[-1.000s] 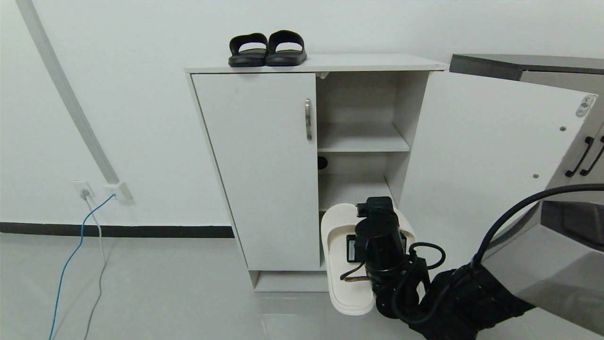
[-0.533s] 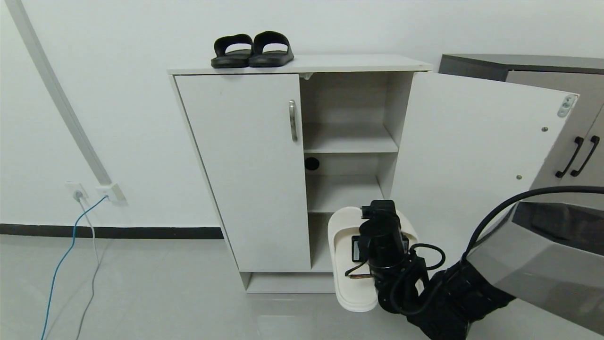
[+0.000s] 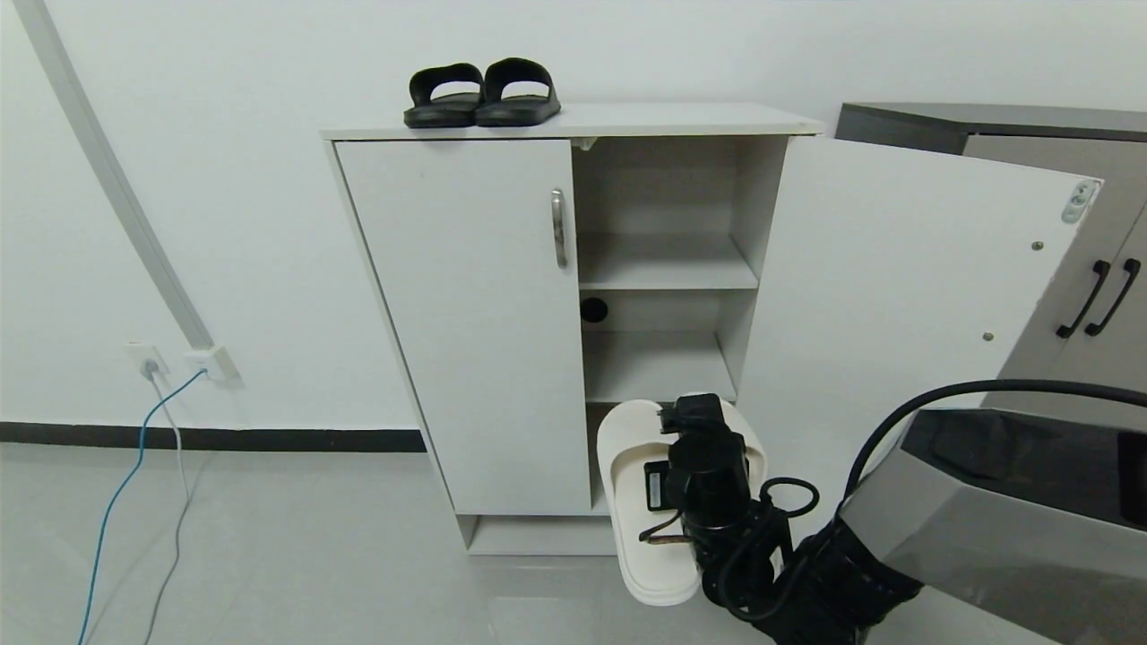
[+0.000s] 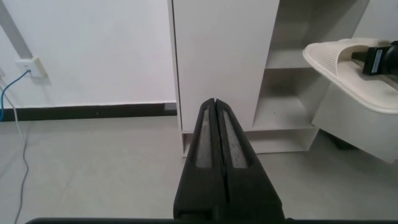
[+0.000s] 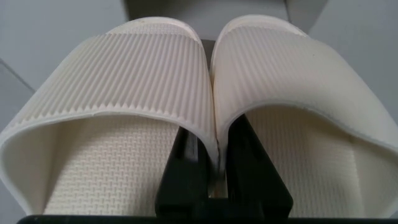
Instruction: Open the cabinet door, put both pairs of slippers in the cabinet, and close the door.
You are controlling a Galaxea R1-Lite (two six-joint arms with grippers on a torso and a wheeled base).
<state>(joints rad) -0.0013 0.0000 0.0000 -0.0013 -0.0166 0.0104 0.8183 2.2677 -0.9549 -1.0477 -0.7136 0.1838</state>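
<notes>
A white cabinet stands against the wall, its left door shut and its right door swung wide open. A pair of black slippers rests on its top, at the left. My right gripper is shut on a pair of white slippers, pinching the two adjoining strap edges together. It holds them, toes toward the cabinet, in front of the lowest compartment of the open side. My left gripper is shut on nothing, low above the floor, pointing at the cabinet's shut door.
Inside the open side are two bare shelves. A grey cabinet with black handles stands right behind the open door. At the left, a blue and a grey cable hang from wall sockets onto the floor.
The head camera has shifted, sliding the whole picture left. Over the last half second my right gripper has carried the white slippers slightly left and lower before the opening.
</notes>
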